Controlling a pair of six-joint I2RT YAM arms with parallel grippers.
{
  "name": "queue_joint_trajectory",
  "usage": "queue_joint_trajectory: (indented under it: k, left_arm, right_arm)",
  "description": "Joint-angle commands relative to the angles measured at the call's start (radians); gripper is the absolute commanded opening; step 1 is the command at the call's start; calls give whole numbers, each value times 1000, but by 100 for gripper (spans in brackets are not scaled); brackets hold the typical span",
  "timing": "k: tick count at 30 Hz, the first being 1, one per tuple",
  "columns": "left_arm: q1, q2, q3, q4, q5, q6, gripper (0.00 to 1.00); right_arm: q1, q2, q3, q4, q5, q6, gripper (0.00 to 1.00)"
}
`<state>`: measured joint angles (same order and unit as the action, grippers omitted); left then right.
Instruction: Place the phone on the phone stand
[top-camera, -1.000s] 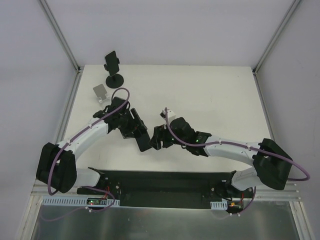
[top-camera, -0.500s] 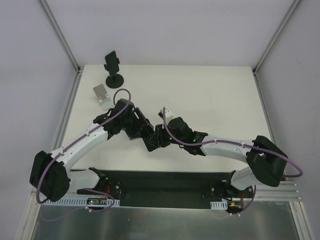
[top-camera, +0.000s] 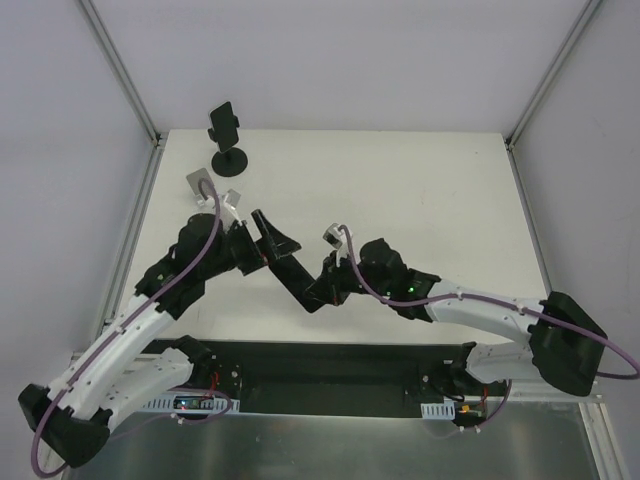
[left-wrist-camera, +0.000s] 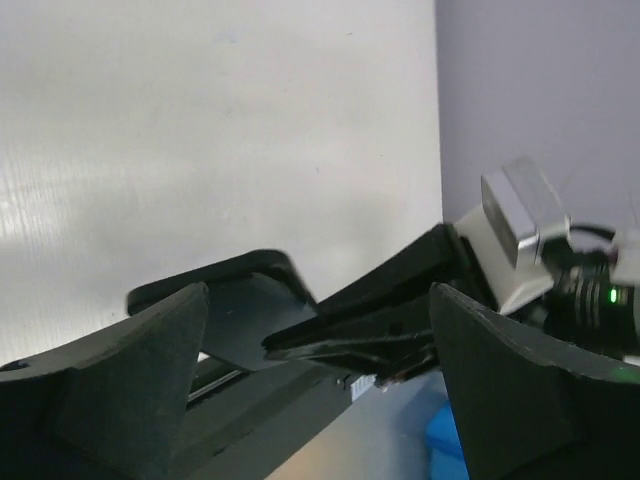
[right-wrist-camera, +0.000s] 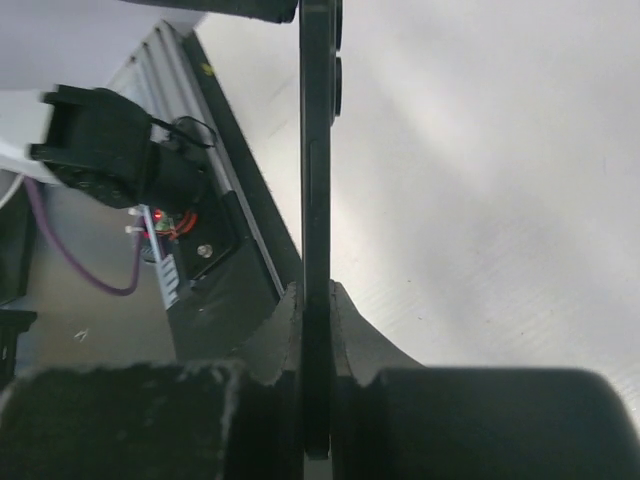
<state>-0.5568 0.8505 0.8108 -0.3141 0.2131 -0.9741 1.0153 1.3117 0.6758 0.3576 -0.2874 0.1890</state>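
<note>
The phone (top-camera: 293, 273) is a black slab held off the table at centre. My right gripper (top-camera: 323, 288) is shut on its near end. In the right wrist view the phone (right-wrist-camera: 316, 150) stands edge-on, pinched between the two fingers of the right gripper (right-wrist-camera: 316, 300). My left gripper (top-camera: 274, 240) stands open by the phone's far end, its fingers apart from it. The left wrist view shows the left gripper (left-wrist-camera: 318, 300) wide open, with the phone (left-wrist-camera: 240, 315) and the right fingers (left-wrist-camera: 400, 300) beyond the gap. A small silver phone stand (top-camera: 199, 183) sits at the table's far left.
A black clamp holder on a round base (top-camera: 228, 140) stands at the back left corner, behind the silver stand. The table's left edge rail (top-camera: 140, 215) runs close to the left arm. White table surface (top-camera: 420, 190) spreads to the right.
The right gripper has shut on the phone. The left gripper has opened, let the phone go and risen, while the left arm's elbow swung down.
</note>
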Motion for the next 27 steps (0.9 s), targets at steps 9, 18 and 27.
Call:
queue_joint_trajectory:
  k: [9,18,27]
  left_arm:
    - [-3,-114,36,-14,368,239,72]
    - [-11,-129,73,-28,223,-9,91]
    - [-64,-97,73,-29,80,-83,96]
  right_arm:
    - [-95,-331,16,-49,-270,-215,0]
    - [-47,-321,83,-91,-82,-223,1]
    - [71,-243,168,-100,171,-192,0]
